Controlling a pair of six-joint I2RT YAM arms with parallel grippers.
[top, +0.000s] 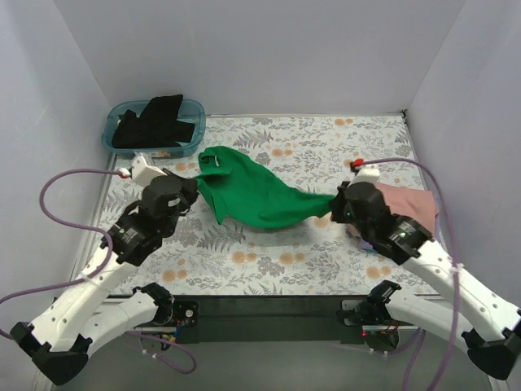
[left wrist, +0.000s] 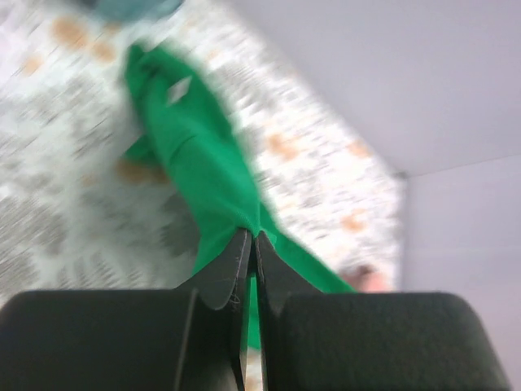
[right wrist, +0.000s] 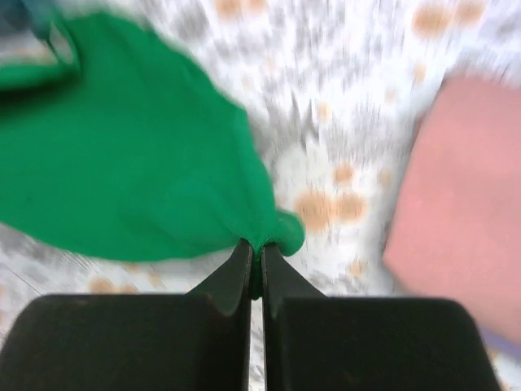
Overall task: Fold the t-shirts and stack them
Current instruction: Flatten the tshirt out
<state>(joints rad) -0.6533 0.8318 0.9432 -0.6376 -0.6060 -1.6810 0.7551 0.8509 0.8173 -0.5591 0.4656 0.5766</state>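
Bright even light; both wrist views motion-blurred (bkgd esp.).

No text, label, brand, number or sign can be read in any view. The green t-shirt at the centre is plain, the floral table cover shows only leaves and blossoms, and the teal tub at ten o'clock bears no legible marking.

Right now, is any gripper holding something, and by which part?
Both hold the green t-shirt: the left gripper pinches its edge on the left arm's side, the right gripper pinches its bunched end near the pink t-shirt.
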